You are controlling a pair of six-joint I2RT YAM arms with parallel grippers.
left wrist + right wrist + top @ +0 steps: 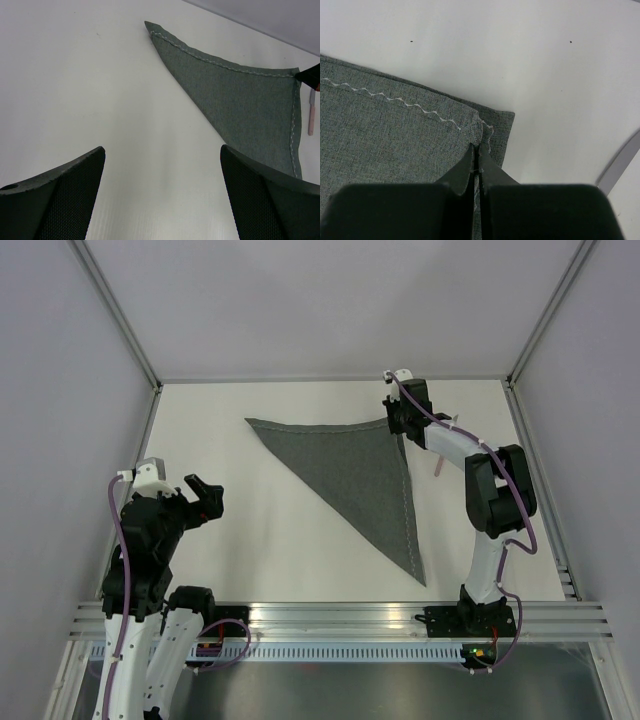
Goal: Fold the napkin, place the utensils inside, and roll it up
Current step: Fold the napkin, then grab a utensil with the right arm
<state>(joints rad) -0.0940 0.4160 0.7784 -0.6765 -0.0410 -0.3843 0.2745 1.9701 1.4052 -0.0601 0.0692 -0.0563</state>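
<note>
Right gripper [477, 150] jaws fully closed, pinching a corner of the dark grey fabric napkin [385, 135] with pale zigzag stitching along its edge; the cloth puckers slightly at the pinch. Left gripper [162, 148] jaws spread wide, holding and touching nothing, raised over bare white table [250, 540], well apart from the cloth. The napkin [365, 480] lies flat as a triangle: one corner far left, one far right, a long point toward the near edge. The pinched corner is the far right one, under the right gripper [392, 423]. Top view only: the whole triangle and the left gripper [195, 495] off to its left. Left wrist view: the slim pale pinkish knife-like utensil [311, 117] lying just beyond the napkin's [240, 110] stitched right edge, not touching it. In the top view this utensil [439, 465] is partly hidden by the right arm. Right wrist view: the pinched corner, the table and part of the utensil's grey blade at the right edge.
</note>
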